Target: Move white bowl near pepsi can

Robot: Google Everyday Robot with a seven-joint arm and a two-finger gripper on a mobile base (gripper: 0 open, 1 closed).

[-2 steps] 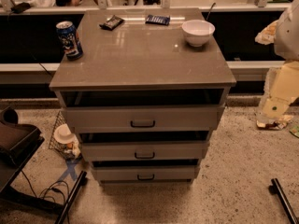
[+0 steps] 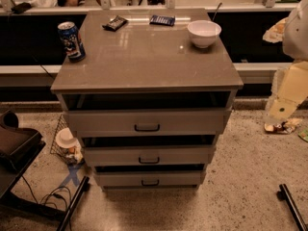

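Note:
The white bowl (image 2: pixel 204 33) stands upright at the back right of the grey cabinet top (image 2: pixel 144 61). The blue pepsi can (image 2: pixel 71 41) stands upright near the top's left edge, far from the bowl. My arm shows as pale parts at the right edge of the camera view, beside the cabinet and higher than its top. My gripper (image 2: pixel 282 110) hangs at the arm's lower end, well to the right of the bowl and touching nothing on the top.
Two flat dark snack packets (image 2: pixel 115 23) (image 2: pixel 162 20) lie at the back of the top. Three drawers (image 2: pixel 147 127) stand slightly open below. A wire basket (image 2: pixel 65 143) sits on the floor at the left, next to a dark chair (image 2: pixel 14 148).

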